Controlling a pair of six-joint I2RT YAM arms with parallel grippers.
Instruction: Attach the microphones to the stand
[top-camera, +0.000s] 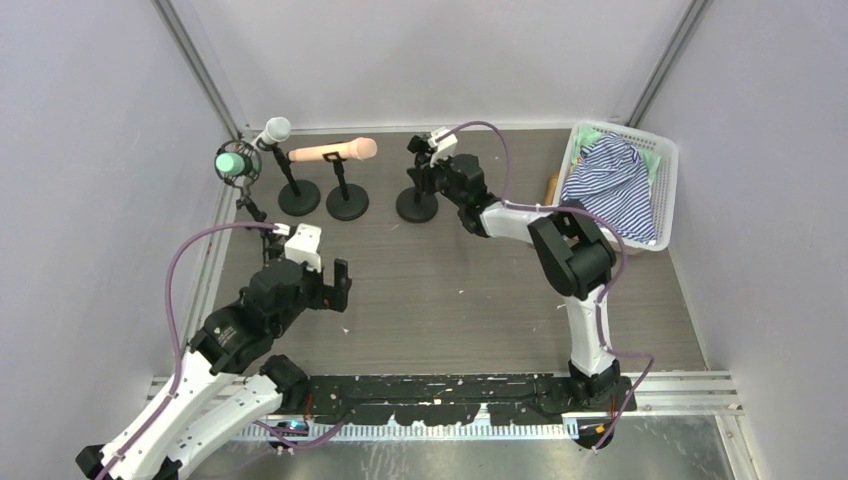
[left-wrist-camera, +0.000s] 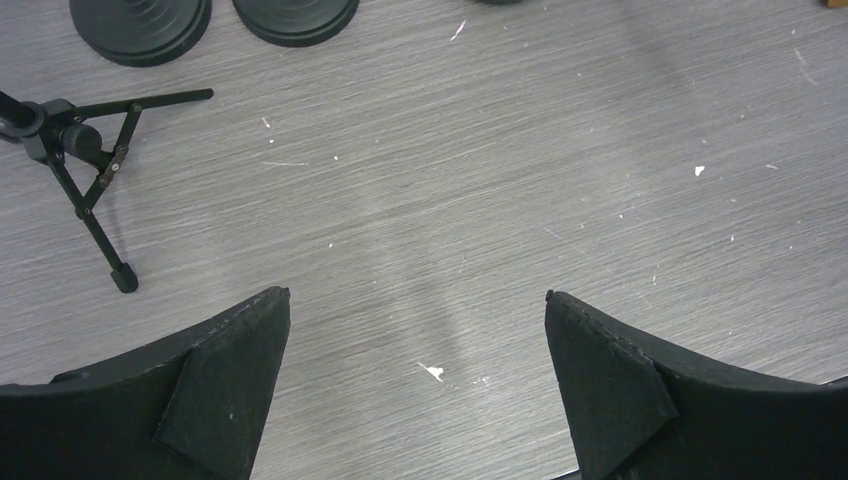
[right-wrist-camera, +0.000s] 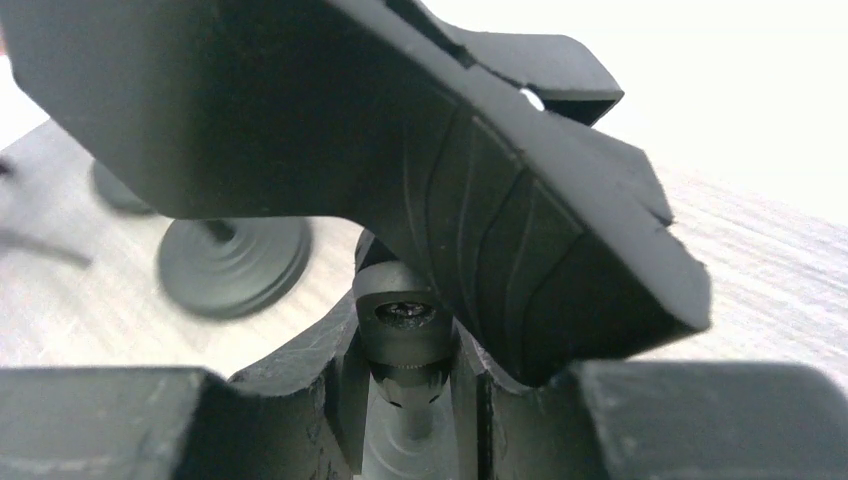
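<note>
Top external view: the right fingers (top-camera: 432, 165) look clamped on the clip neck of the empty black round-base stand (top-camera: 417, 205), probably steadying it for a microphone. Left of that stand, the peach-pink stick microphone (top-camera: 335, 151), white stick microphone (top-camera: 272, 131) and mint green stick microphone (top-camera: 232, 160) sit mounted. Nearer and left of it, the left fingers (top-camera: 320, 280) hang apart and empty over the grey wood-grain tabletop (top-camera: 450, 290).

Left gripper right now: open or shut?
Open. In the left wrist view, the left gripper has its two fingers spread wide with only bare table between them; nothing is held.
</note>
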